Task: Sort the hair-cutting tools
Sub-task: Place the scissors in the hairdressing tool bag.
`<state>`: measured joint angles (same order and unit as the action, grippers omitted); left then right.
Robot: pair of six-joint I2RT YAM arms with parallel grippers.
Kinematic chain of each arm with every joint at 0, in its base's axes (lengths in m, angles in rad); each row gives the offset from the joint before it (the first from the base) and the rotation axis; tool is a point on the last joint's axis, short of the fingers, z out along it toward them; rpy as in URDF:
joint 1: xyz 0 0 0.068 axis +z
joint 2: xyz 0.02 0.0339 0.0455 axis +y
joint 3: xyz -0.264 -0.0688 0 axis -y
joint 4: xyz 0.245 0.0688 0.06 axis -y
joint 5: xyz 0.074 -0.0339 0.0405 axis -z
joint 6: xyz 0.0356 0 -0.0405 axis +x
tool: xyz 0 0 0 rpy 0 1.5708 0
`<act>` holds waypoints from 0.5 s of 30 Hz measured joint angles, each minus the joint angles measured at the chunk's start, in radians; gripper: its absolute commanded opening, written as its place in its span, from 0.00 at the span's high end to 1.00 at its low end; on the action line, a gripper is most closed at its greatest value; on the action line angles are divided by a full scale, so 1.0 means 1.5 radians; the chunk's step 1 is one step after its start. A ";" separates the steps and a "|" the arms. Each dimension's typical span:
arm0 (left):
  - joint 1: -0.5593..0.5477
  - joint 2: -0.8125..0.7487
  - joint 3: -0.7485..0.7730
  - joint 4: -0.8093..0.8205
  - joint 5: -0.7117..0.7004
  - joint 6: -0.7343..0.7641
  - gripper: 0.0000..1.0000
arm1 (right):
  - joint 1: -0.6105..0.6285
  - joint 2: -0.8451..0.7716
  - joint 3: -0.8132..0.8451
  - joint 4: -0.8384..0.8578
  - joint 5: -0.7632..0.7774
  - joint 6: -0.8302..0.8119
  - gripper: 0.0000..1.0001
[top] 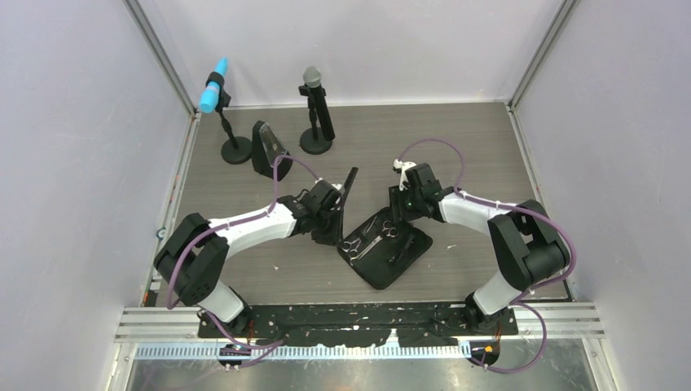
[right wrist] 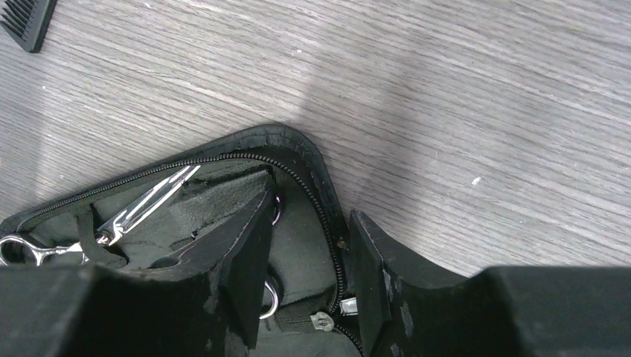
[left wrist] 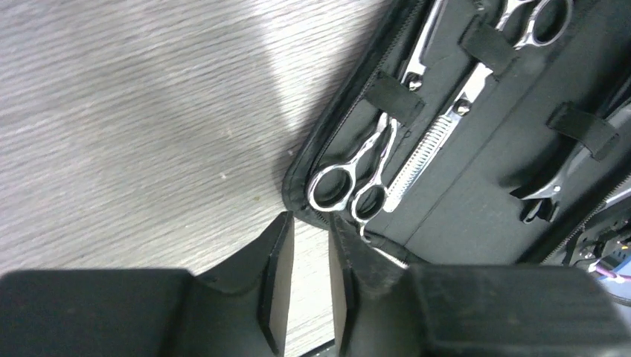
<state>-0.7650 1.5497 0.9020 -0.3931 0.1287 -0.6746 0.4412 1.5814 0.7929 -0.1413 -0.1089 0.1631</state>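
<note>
Straddling the pouch point(right wrist: 298, 145) rim, right jaws stood apart, one inside, one outside. Left jaws were slightly apart, gripping nothing, scissors point(left wrist: 381, 149) just ahead of them.

Well ahead and left of the right tool point(right wrist: 310, 208), just one end of the comb point(right wrist: 26, 18) — rest cropped. Ahead of the left tool point(left wrist: 311, 223), scissors point(left wrist: 357, 175) cut by the top edge; farther right, a hair clip point(left wrist: 554, 186) — partly under a strap point(left wrist: 584, 126), cropped.

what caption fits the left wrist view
Left pincer poised at the open pouch rim, two silver scissors strapped inside
</note>
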 measured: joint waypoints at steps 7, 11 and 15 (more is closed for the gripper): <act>-0.003 -0.017 0.020 -0.064 -0.039 0.025 0.62 | 0.000 0.008 0.004 0.006 -0.008 -0.005 0.56; -0.022 -0.027 0.059 -0.102 -0.061 0.044 0.61 | 0.000 0.007 0.004 0.006 -0.008 -0.008 0.56; -0.057 -0.002 0.142 -0.124 -0.079 0.070 0.61 | 0.000 0.007 0.004 0.006 -0.008 -0.008 0.56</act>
<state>-0.8501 1.5475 1.1152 -0.5785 0.0105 -0.5701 0.4412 1.5925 0.7994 -0.1322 -0.1215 0.1509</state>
